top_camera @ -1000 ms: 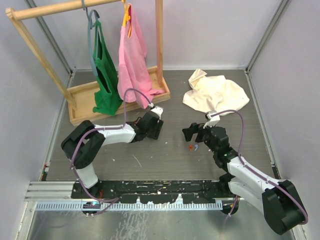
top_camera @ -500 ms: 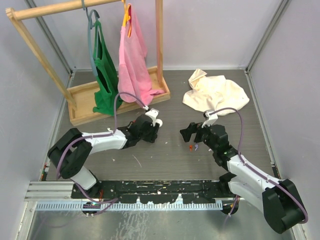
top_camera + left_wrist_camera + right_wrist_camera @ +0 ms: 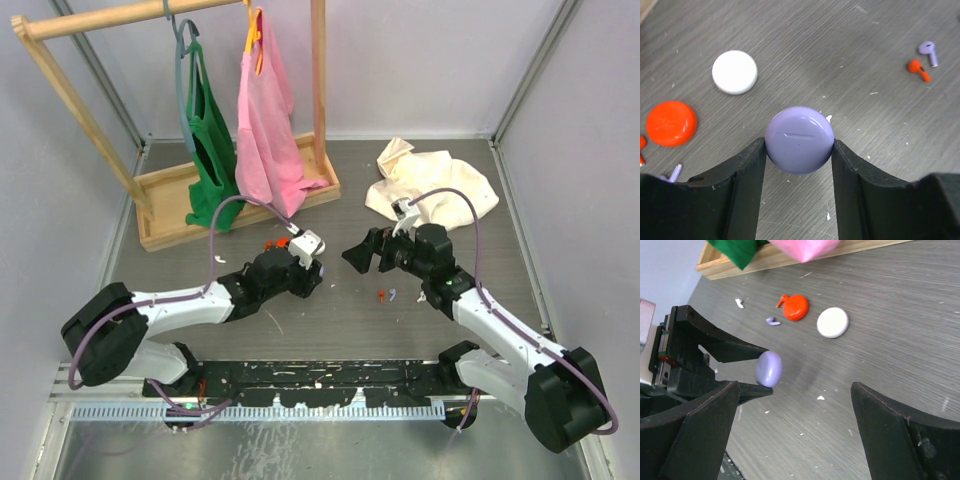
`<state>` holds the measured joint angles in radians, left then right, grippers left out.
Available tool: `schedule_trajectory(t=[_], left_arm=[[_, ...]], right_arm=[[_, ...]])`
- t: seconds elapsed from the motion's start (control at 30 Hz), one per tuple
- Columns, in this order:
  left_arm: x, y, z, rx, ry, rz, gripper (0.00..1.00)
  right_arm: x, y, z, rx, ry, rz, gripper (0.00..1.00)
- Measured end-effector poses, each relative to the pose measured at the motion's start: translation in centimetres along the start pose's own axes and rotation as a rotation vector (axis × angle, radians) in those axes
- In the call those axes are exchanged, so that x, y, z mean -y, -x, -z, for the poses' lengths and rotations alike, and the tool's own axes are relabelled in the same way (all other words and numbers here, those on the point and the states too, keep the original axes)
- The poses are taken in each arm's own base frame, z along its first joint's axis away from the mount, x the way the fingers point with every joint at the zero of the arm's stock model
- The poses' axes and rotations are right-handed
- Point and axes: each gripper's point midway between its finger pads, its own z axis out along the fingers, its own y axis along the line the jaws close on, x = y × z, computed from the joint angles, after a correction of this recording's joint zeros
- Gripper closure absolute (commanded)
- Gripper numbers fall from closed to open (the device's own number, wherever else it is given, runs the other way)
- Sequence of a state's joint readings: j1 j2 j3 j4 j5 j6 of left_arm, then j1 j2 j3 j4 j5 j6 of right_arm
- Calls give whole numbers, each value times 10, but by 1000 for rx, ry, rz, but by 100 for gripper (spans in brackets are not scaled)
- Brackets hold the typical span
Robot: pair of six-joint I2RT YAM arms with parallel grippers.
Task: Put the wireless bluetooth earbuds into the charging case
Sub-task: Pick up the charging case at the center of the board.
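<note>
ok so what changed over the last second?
Left arm dropped its elbow toward the near-left edge; the left gripper ended slightly nearer the bases. Its fingers clamp the lilac case off the table, but earlier views don't show when it took hold. The right gripper, open, moved left and away from the bases. Red earbud, lilac earbud, clothes rack and cream cloth stayed put.

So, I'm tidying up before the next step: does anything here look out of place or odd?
A red earbud and a lilac earbud lie loose together on the table, with more strewn beside the red case. A cream cloth sits crumpled at the far right. Nothing looks damaged.
</note>
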<state>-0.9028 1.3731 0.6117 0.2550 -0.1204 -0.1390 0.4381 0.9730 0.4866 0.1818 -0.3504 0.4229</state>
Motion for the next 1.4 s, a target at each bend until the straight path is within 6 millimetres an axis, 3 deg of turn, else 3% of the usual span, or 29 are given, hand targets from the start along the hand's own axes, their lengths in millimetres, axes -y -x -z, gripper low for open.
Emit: schedule_trajectory(t=[0.33, 0.6, 0.93, 1.13, 1.27, 1.4], left_arm=[[30, 31, 27, 179, -160, -117, 54], [45, 48, 40, 252, -242, -193, 54], [51, 63, 54, 308, -276, -223, 53], [51, 64, 55, 311, -277, -225, 51], [51, 63, 54, 310, -273, -227, 45], [50, 63, 55, 311, -270, -225, 35]], right_arm=[[-41, 7, -8, -118, 109, -44, 10], [-63, -18, -15, -254, 162, -72, 21], [-79, -33, -17, -315, 194, -89, 46], [-84, -31, -17, -315, 205, -84, 62], [-86, -29, -17, -314, 208, -80, 78], [-86, -28, -17, -317, 208, -62, 87]])
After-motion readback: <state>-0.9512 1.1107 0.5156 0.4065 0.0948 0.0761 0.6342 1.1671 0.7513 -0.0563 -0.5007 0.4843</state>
